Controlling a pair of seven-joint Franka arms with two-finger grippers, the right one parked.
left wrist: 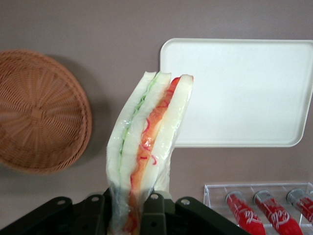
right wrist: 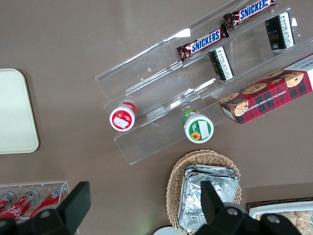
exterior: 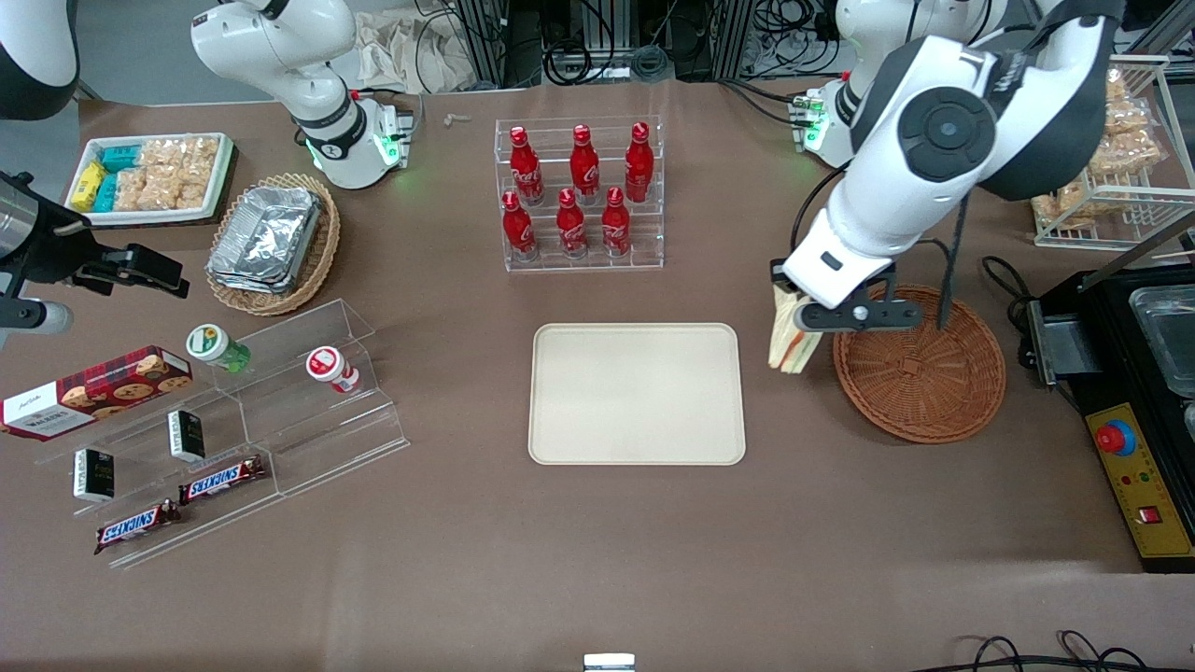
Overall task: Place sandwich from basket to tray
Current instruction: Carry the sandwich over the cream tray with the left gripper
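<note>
At right centre of the front view, the hand (exterior: 810, 329) pinches the sandwich (exterior: 794, 338) by its base, lifted between basket (exterior: 920, 373) and tray (exterior: 638, 393), clearing both rims.

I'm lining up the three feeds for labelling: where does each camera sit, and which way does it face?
Front view: raised in front of the table, looking down at the tray, the basket and both arms; the gripper holds the sandwich between basket and tray.
Left wrist view: on the working wrist, looking down past its fingers, shut on the sandwich.
Right wrist view: on the parked wrist, looking down at the snack shelf.
All three views show the tray.
</note>
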